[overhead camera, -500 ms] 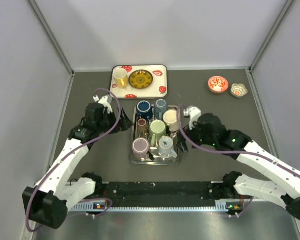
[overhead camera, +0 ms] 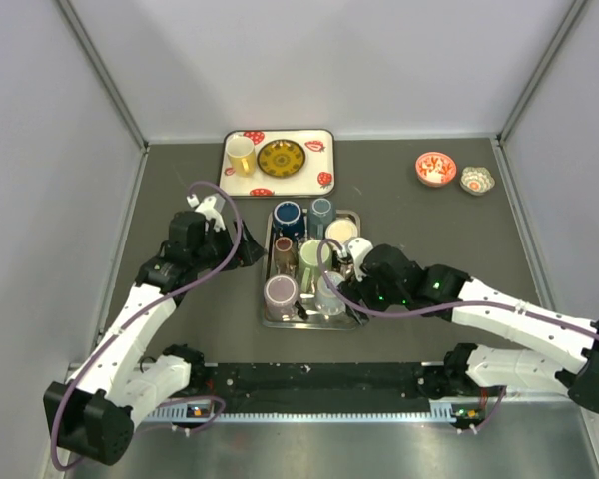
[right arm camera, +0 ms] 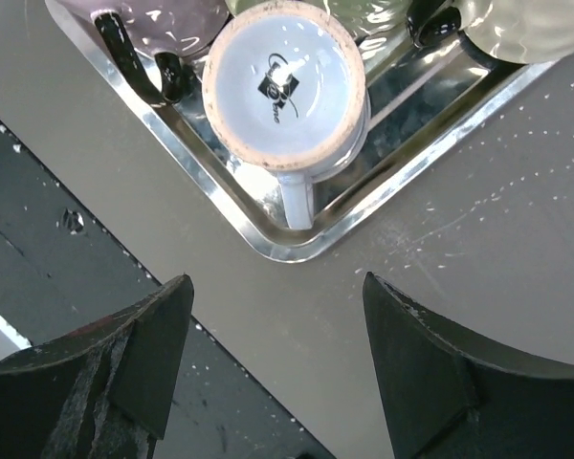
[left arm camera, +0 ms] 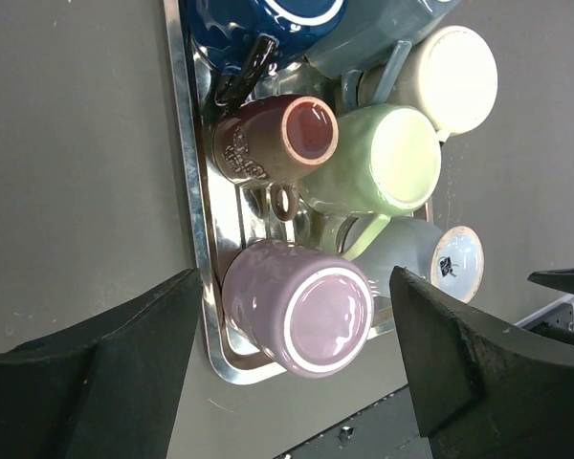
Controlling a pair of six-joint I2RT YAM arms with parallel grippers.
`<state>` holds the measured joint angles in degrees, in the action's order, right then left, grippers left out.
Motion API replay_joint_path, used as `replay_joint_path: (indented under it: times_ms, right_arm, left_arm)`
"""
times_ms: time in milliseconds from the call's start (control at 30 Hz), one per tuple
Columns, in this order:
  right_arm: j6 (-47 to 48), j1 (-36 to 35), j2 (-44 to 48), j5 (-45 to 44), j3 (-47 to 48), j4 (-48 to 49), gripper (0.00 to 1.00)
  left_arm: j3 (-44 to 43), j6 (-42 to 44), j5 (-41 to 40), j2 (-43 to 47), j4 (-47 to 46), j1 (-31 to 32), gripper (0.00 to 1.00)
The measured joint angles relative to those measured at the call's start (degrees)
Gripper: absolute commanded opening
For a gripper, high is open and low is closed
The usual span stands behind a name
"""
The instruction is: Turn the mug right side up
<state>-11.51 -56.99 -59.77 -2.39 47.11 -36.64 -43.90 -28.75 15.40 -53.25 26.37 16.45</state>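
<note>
Our right gripper point(right arm camera: 277, 287) is the nearer one, fingers spread and empty; the base-up pale mug point(right arm camera: 285, 91) sits upper centre, its handle pointing toward them

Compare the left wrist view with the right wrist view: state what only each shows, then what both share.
Only the left wrist view shows the brown mug, the navy mug and the whole upturned base of the purple mug. Only the right wrist view shows the handle of the logo mug, pointing toward the tray corner. Both show the metal tray, the upside-down logo mug and part of the purple mug.
</note>
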Motion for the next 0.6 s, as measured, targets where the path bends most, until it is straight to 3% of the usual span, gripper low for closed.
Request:
replay_joint_path:
  times_ms: [167,333,600]
  right_arm:
    - [-0.26,0.0,-3.13,-0.11,-0.28,3.26,0.68]
    - [-0.11,-0.02,-6.99,-0.33,-0.26,6.05,0.63]
    - [0.44,-0.02,-12.79,-1.73,-0.26,8.39,0.54]
  left_arm:
    - [0.15,0.35,0.2,0.02,-0.22,0.0,0.76]
    - [0.72,1.36,0.2,0.46,-0.28,0.0,0.63]
    - [1.64,2.34,0.24,0.83,-0.26,0.0,0.6]
